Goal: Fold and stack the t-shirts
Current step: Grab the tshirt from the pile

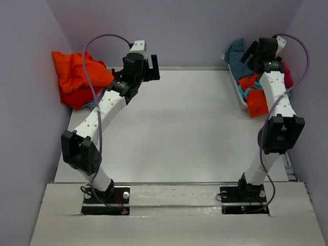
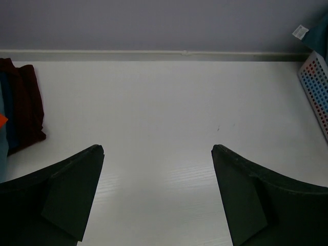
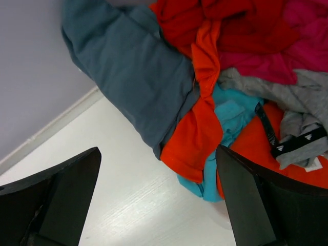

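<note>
A heap of unfolded t-shirts (image 1: 254, 87) lies in a white basket (image 1: 239, 96) at the back right. My right gripper (image 1: 254, 53) hovers over it, open and empty. In the right wrist view the gripper (image 3: 159, 149) is over the heap's edge: a slate-blue shirt (image 3: 130, 66), an orange one (image 3: 197, 133), teal (image 3: 230, 115), red (image 3: 220, 23), magenta (image 3: 292, 48) and grey (image 3: 287, 100). My left gripper (image 1: 147, 68) is open and empty above bare table at the back middle (image 2: 158, 148). Orange and red shirts (image 1: 77, 77) are piled at the back left.
The left wrist view shows dark red cloth (image 2: 23, 102) at the left edge and the perforated basket wall (image 2: 315, 89) at the right. The back wall stands just behind the table's (image 1: 174, 128) far edge. Purple walls close in both sides.
</note>
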{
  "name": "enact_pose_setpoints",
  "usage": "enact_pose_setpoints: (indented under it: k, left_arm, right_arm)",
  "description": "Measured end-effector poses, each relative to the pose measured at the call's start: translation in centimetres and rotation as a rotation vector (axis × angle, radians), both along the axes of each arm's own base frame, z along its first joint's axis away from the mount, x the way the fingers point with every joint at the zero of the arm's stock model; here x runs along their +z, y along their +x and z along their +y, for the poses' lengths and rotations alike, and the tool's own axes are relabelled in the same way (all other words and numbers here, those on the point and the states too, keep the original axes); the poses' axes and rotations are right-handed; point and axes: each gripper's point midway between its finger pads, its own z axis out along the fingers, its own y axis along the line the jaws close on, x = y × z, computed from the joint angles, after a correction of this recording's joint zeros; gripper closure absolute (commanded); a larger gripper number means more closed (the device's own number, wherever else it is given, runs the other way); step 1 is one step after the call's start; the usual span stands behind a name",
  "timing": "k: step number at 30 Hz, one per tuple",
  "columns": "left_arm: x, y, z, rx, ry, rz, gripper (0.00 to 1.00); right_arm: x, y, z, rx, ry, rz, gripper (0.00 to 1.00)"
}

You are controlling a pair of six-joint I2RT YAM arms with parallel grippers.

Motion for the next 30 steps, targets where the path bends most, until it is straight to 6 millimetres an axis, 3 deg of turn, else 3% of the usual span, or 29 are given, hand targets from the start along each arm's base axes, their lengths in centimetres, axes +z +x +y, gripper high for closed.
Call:
enact_pose_setpoints:
  k: [5,8,12,20,30]
  left_arm:
    - [0.3,0.0,-0.6,-0.032,-0.018,-0.008,0.01]
    - [0.2,0.1,-1.2,-0.055,-0.03,-0.004,0.01]
    - [-0.8,0.4,-2.0,-0.078,-0.041,0.017,0.01]
    - [-1.1,0.5,-2.3,-0.088,-0.045,0.024,0.01]
    - [-1.1,0.5,-2.4,-0.093,-0.048,0.023,0.01]
  right_arm:
    - [-5.5,3.0,0.5,0.068,0.068,0.13,0.06]
    - [-7.2,5.7,1.3,0.117,0.098,0.144,0.07]
    - [-9.8,6.6,2.4,0.168,0.142,0.19,0.13]
    - [-10.8,7.3,2.9,0.179,0.175,0.201,0.32]
    - [-12.3,6.9,3.0,0.169,0.191,0.231,0.32]
